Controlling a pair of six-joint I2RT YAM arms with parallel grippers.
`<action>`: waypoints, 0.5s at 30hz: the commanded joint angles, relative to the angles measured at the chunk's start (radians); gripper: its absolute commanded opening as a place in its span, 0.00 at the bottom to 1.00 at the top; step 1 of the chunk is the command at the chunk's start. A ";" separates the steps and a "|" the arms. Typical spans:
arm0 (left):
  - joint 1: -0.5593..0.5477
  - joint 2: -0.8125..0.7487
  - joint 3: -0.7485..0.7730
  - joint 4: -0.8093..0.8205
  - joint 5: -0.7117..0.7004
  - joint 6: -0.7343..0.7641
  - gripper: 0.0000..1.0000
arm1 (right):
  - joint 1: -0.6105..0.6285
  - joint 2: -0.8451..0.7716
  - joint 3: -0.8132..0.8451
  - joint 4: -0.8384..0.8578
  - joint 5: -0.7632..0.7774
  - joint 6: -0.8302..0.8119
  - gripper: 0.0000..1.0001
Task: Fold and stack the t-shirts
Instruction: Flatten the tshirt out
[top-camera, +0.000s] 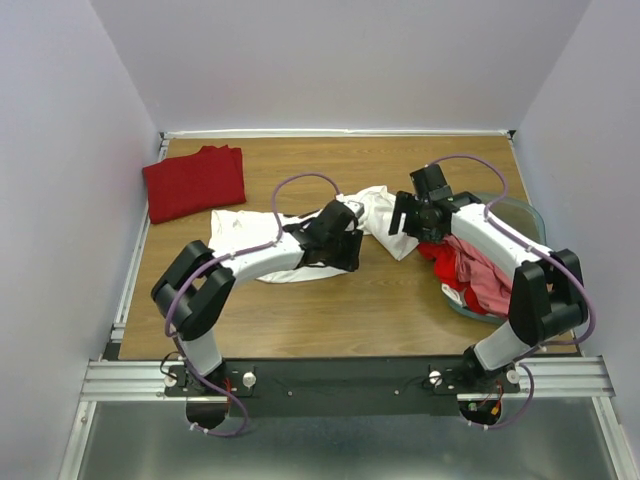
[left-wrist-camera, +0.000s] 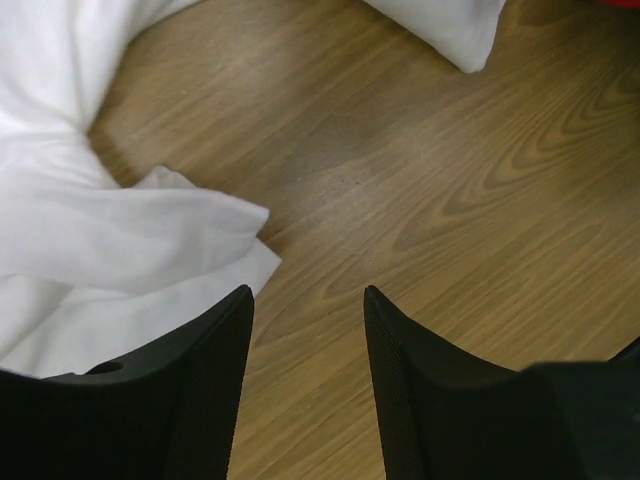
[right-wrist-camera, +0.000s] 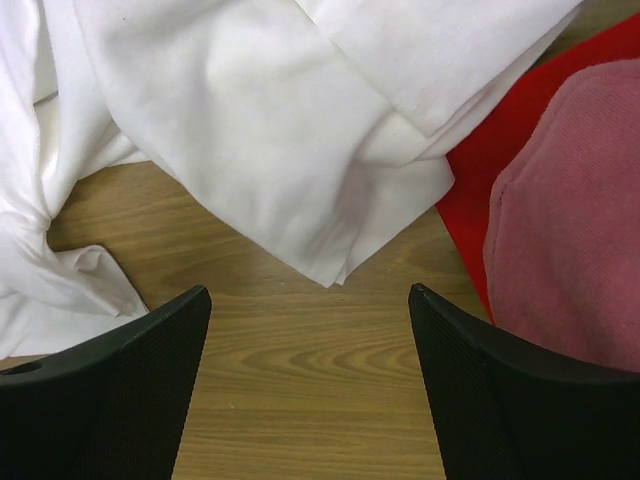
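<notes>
A large white t-shirt (top-camera: 378, 212) lies crumpled across the middle of the table, partly under both arms. It also shows in the left wrist view (left-wrist-camera: 90, 230) and the right wrist view (right-wrist-camera: 270, 130). A folded dark red t-shirt (top-camera: 195, 182) lies at the far left. Red (top-camera: 447, 270) and pink (top-camera: 485, 280) shirts lie heaped in the bin; both show in the right wrist view, red (right-wrist-camera: 500, 160) and pink (right-wrist-camera: 570, 210). My left gripper (left-wrist-camera: 308, 300) is open and empty over bare wood beside the white cloth. My right gripper (right-wrist-camera: 310, 295) is open and empty just short of a white shirt corner.
A teal plastic bin (top-camera: 527, 215) stands at the right edge of the wooden table (top-camera: 320, 310). White walls close in the left, back and right. A metal rail (top-camera: 350, 380) runs along the near edge.
</notes>
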 joint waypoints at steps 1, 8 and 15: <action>-0.042 0.075 0.036 -0.003 0.010 0.003 0.56 | -0.019 -0.044 -0.026 0.015 -0.025 0.025 0.87; -0.053 0.157 0.077 -0.028 -0.113 0.011 0.55 | -0.036 -0.068 -0.038 0.025 -0.043 0.025 0.88; -0.053 0.173 0.100 -0.037 -0.175 0.023 0.54 | -0.052 -0.083 -0.066 0.034 -0.054 0.030 0.88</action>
